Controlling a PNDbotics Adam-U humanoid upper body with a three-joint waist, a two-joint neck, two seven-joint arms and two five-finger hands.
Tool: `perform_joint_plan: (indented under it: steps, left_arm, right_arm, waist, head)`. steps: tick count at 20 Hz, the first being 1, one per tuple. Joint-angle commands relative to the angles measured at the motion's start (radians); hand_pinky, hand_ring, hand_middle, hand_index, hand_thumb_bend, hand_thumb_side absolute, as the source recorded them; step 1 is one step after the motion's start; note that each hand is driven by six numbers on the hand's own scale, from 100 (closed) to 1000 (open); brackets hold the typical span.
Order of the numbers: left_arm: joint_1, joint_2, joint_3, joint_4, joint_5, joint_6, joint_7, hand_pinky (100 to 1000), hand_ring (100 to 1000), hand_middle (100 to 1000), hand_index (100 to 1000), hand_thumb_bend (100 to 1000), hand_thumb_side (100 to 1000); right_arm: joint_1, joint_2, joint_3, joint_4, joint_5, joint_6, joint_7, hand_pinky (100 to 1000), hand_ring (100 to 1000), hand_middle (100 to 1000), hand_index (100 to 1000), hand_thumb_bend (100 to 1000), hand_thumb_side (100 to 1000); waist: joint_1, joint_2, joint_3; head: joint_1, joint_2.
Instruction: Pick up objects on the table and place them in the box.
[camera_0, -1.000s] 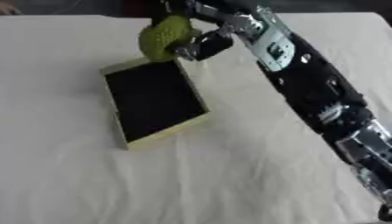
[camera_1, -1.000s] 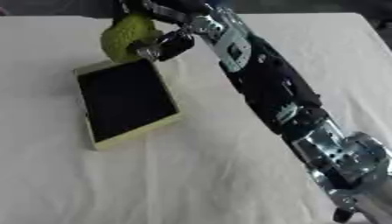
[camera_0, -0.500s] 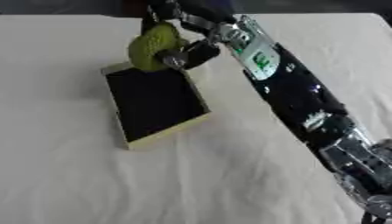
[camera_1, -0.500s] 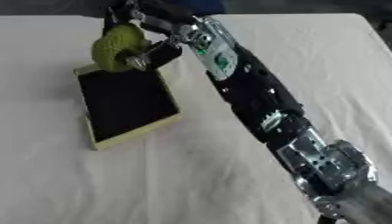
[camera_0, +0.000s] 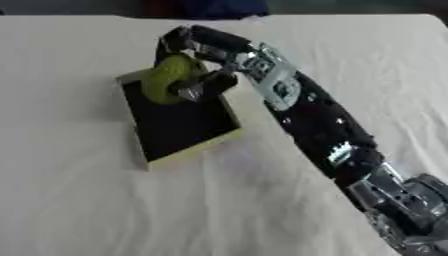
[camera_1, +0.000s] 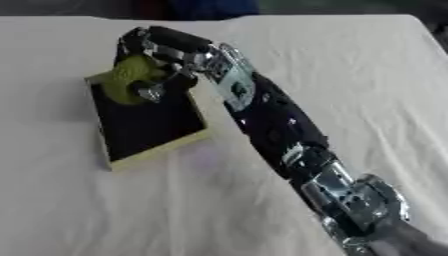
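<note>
My right hand (camera_0: 199, 60) reaches in from the lower right and is shut on a yellow-green rounded object (camera_0: 164, 79). It holds the object over the far end of a shallow box (camera_0: 203, 147) with pale yellow walls and a black inside. The box lies flat on the white table, left of centre. Whether the object touches the box floor cannot be told. My left hand shows in no view.
A white cloth (camera_0: 105, 210) covers the table. My right arm (camera_0: 324, 135) crosses the table diagonally from the lower right corner. A dark strip with blue and red shapes (camera_0: 210, 6) lies beyond the far edge.
My right hand has carried the yellow-green object left and toward me, from beyond the box's far edge to above its black inside.
</note>
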Motion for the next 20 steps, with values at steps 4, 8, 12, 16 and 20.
perform_joint_plan:
  steps: [4, 8, 12, 16, 20]
  left_arm:
    - [-0.015, 0.007, 0.001, -0.015, 0.008, -0.003, 0.0, 718, 666, 622, 787, 462, 100]
    - [-0.013, 0.006, 0.001, -0.015, 0.008, -0.003, 0.001, 718, 665, 621, 787, 460, 100]
    - [-0.01, 0.007, 0.002, -0.015, 0.008, -0.002, 0.002, 718, 666, 622, 787, 462, 100]
    - [-0.005, 0.008, 0.005, -0.015, 0.005, -0.002, 0.004, 719, 666, 622, 787, 463, 100]
    - [0.006, 0.012, 0.009, -0.015, 0.002, 0.0, 0.009, 719, 667, 623, 788, 465, 100]
  right_arm:
    - [-0.008, 0.01, -0.021, 0.026, 0.116, -0.151, 0.112, 680, 708, 654, 750, 100, 113]
    - [-0.008, 0.004, -0.022, 0.012, 0.193, -0.151, 0.076, 779, 830, 783, 869, 100, 133]
    - [-0.011, -0.01, -0.04, -0.051, 0.211, -0.151, 0.003, 802, 857, 811, 893, 100, 100]
    - [-0.019, -0.049, -0.076, -0.126, 0.116, -0.138, -0.052, 800, 856, 808, 895, 100, 100]
    - [-0.012, -0.126, -0.11, -0.233, -0.075, -0.059, -0.067, 808, 854, 796, 901, 100, 100]
  waist:
    - [0.003, -0.018, 0.003]
    - [0.002, -0.018, 0.0]
    - [0.004, -0.02, -0.005]
    - [0.005, -0.027, -0.015]
    - [0.005, -0.037, -0.028]
  head:
    - [0.002, -0.008]
    - [0.005, -0.006]
    - [0.009, -0.003]
    - [0.015, 0.001]
    - [0.03, 0.006]
